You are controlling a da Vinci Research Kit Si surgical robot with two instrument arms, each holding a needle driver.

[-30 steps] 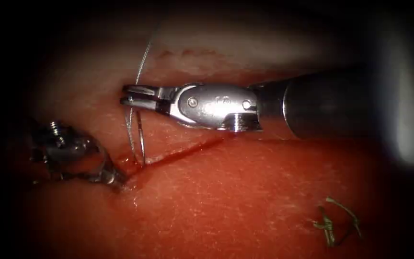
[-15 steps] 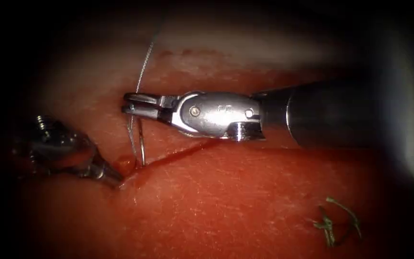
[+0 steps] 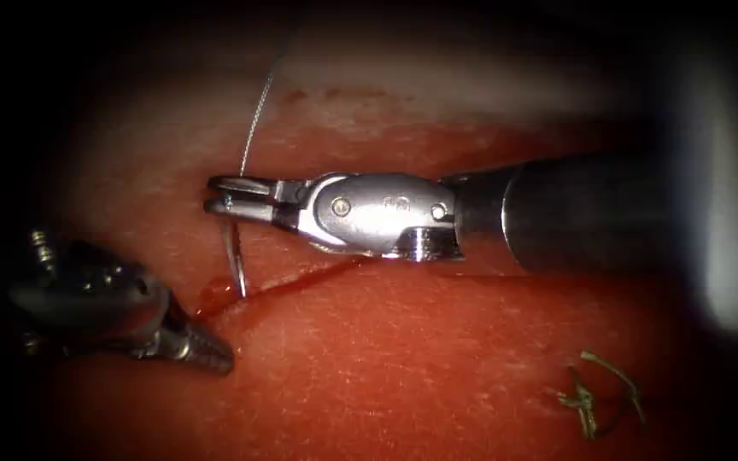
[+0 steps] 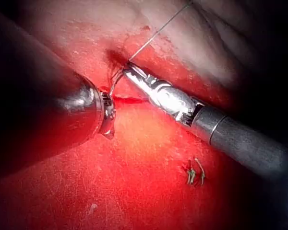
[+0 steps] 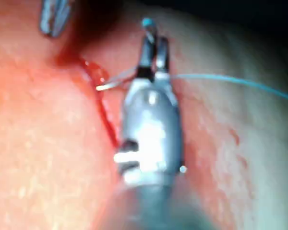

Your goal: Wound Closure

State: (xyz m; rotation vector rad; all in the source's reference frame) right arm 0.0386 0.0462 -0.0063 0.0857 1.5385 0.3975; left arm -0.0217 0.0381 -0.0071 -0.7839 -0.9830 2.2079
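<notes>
Right arm's silver wristed tool above the cut, jaws closed on the thin curved steel needle near its upper end. Needle hanging down, tip at the dark red cut in the reddish pork tissue. Fine pale thread rising from the jaws. Left arm's dark tool left of the cut, jaws closed, holding nothing. Green cut thread ends far right.

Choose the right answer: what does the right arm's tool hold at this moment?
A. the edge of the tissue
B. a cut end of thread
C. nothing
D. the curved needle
D: the right tool has its jaws shut on the needle, whose other end goes into the tissue at the cut.
</notes>
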